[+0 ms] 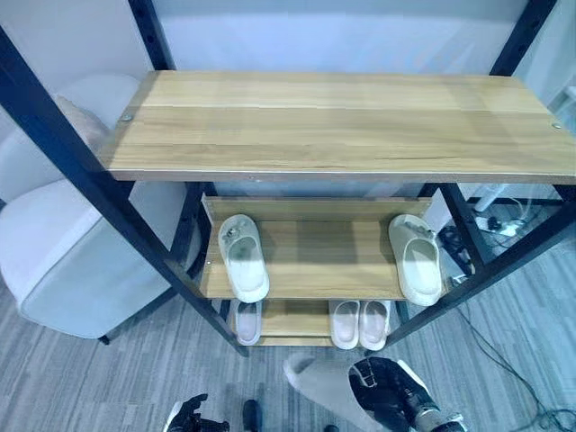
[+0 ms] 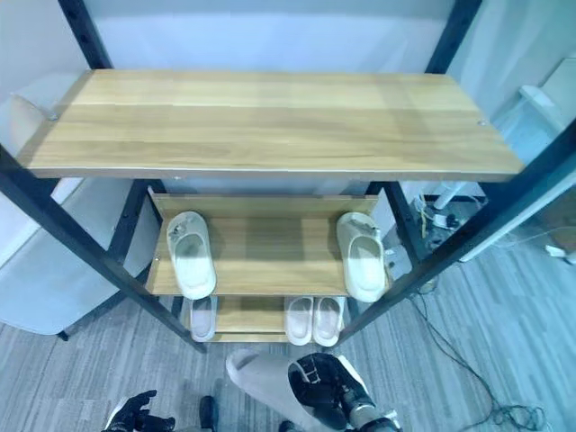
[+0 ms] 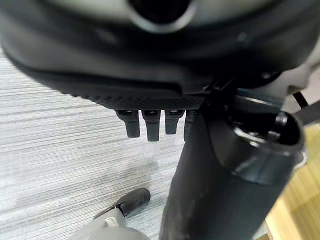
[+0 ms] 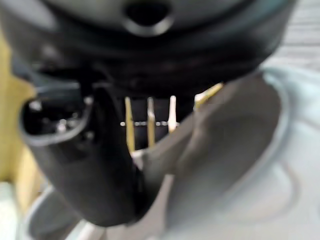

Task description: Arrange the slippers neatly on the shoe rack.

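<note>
right hand [image 1: 389,396]: low in front of rack [image 1: 342,126], fingers and thumb closed round a pale slipper [image 1: 317,382] | left hand [image 1: 189,416]: low at left, empty, fingers hang straight over floor [image 3: 60,150] | middle shelf [image 1: 315,256]: two slippers [image 1: 244,256] well apart, one at each end | bottom shelf [image 1: 301,319]: one slipper at left, a pair [image 1: 359,323] at right

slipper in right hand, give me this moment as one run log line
right hand: shut on slipper, low before rack | left hand: open, idle | middle shelf: two slippers apart
</note>
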Robot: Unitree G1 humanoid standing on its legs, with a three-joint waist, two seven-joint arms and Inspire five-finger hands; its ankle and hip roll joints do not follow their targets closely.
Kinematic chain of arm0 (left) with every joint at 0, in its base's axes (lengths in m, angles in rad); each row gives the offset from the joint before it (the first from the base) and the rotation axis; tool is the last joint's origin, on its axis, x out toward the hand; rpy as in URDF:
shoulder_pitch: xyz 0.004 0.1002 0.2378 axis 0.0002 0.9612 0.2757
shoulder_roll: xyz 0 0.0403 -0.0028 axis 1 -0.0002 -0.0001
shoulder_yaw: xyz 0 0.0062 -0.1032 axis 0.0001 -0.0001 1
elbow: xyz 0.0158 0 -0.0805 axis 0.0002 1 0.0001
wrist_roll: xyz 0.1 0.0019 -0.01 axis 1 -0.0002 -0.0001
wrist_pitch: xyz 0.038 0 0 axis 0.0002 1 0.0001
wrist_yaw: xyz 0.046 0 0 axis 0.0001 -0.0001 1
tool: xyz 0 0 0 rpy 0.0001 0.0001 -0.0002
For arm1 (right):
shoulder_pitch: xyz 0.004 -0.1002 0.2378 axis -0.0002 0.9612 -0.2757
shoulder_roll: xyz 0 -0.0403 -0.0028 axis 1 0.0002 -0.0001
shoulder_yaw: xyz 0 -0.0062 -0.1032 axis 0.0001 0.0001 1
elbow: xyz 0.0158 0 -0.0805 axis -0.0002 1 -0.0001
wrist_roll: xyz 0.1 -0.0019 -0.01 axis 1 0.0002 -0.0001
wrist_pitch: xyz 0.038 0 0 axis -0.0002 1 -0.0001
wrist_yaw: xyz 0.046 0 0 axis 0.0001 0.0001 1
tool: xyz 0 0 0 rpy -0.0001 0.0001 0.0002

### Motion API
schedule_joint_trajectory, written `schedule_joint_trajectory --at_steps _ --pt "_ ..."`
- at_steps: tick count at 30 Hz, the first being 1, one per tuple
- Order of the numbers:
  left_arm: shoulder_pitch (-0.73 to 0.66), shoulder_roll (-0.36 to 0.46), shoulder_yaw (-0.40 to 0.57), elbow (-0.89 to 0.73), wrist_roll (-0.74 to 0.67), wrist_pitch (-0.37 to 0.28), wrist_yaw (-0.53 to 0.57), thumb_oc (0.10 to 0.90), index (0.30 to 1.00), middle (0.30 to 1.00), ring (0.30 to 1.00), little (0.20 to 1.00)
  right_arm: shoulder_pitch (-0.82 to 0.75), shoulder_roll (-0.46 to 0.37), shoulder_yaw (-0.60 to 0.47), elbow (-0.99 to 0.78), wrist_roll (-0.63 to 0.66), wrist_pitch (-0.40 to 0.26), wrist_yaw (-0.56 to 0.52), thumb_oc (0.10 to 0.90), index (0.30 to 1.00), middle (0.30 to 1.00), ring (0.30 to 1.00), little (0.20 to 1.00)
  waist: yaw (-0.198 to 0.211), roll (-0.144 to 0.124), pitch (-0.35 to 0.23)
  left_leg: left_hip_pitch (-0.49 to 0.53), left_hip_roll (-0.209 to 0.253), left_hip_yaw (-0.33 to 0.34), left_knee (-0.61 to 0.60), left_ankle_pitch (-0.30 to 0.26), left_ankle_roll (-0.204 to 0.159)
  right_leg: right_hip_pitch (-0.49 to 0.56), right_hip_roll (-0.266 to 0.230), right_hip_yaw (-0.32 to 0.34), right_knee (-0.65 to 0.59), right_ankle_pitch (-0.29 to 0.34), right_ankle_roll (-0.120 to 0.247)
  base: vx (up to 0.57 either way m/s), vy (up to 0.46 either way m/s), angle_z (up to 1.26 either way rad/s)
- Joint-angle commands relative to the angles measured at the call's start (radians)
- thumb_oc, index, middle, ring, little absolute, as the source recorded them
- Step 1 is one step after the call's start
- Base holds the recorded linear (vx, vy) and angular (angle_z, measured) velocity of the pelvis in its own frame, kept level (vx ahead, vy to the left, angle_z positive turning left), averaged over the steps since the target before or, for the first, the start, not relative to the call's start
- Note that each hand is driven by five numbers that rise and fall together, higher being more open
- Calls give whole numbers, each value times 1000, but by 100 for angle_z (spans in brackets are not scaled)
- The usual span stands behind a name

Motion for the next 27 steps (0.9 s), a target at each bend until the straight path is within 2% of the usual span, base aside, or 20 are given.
schedule_joint_trajectory --at_steps 1,2,3,4,5,6,9,10,11,14,18,23,25,26,27 --pt "-33 7 18 -2 -44 3 21 800 900 900 900 900 -94 46 1 -90 -9 -50 -22 400 300 300 300 300 24 4 56 -16 5 56 127 -143 -3 -127 -65 -65 79 124 97 14 -13 -58" --pt "-38 12 21 -6 -54 1 22 800 900 900 900 900 -109 50 7 -84 -11 -48 -28 400 300 300 300 300 27 6 62 -18 11 58 138 -151 -5 -138 -87 -84 56 131 90 16 -15 -52" --pt "-39 12 21 -5 -54 1 21 800 900 900 900 900 -110 50 7 -83 -11 -48 -28 400 300 300 300 300 26 7 63 -20 13 57 140 -153 -5 -137 -87 -85 56 131 90 64 -73 -18" --pt "-49 24 29 -10 -79 -5 30 800 900 900 900 900 -126 45 13 -84 -23 -44 -34 400 300 300 300 300 29 0 78 -34 23 51 188 -173 -8 -149 -129 -111 16 142 75 49 -51 -12" --pt "-48 25 29 -10 -79 -5 30 800 900 900 900 900 -125 45 13 -85 -23 -43 -34 400 300 300 300 300 27 1 80 -36 25 49 196 -179 -9 -147 -128 -113 18 138 75 38 -92 3" --pt "-56 34 46 -21 -105 -8 38 800 900 900 900 900 -139 39 29 -73 -23 -43 -34 400 300 300 300 300 41 -16 95 -82 24 46 280 -207 -7 -140 -142 -124 -8 147 69 -57 -62 14" --pt "-63 40 69 -37 -178 -22 51 800 900 900 900 900 -167 31 49 -59 -13 -43 -44 400 300 300 300 300 55 -19 125 -153 32 40 359 -224 -9 -190 -150 -139 53 141 61 -107 -53 32" --pt "-72 42 105 -48 -270 -37 58 800 900 900 900 900 -189 25 52 -66 -2 -45 -53 400 300 300 300 300 59 -17 137 -230 40 21 434 -241 -11 -249 -156 -148 118 124 54 -127 -89 13" --pt "-73 41 124 -61 -331 -49 64 800 900 900 900 900 -202 22 53 -62 10 -46 -65 400 300 300 300 300 65 -8 140 -263 53 6 485 -280 -20 -278 -156 -147 172 86 62 -108 -93 26" --pt "-77 46 186 -135 -528 -102 96 800 900 900 900 900 -279 22 63 -84 20 -52 -128 400 300 300 300 300 76 5 145 -410 78 -18 644 -330 -14 -411 -169 -146 339 14 46 -109 -80 38" --pt "-116 49 227 -214 -685 -138 122 800 900 900 900 900 -401 25 74 -138 22 -55 -201 400 300 300 300 300 98 22 176 -574 107 -50 847 -393 3 -571 -196 -133 554 -88 15 -129 -85 17" --pt "-180 40 249 -266 -785 -167 161 800 900 900 900 900 -597 31 79 -184 -17 -56 -300 400 300 300 300 300 121 54 181 -839 127 -120 1130 -486 42 -829 -237 -63 844 -230 -62 -83 -66 11" --pt "-209 38 277 -222 -862 -166 174 800 900 900 900 900 -703 57 105 -189 -29 -47 -338 400 300 300 300 300 130 62 174 -953 137 -145 1251 -524 57 -948 -236 -27 978 -282 -88 -27 -14 0" --pt "-213 40 279 -218 -864 -167 171 800 900 900 900 900 -708 58 107 -187 -30 -47 -339 400 300 300 300 300 130 61 170 -967 138 -146 1264 -530 57 -963 -236 -24 991 -288 -88 -24 -6 -6" --pt "-242 34 299 -170 -913 -158 199 800 900 900 900 900 -817 97 154 -174 -59 -23 -386 400 300 300 300 300 141 70 163 -1067 143 -163 1389 -565 71 -1070 -220 13 1120 -334 -122 -7 19 -12"
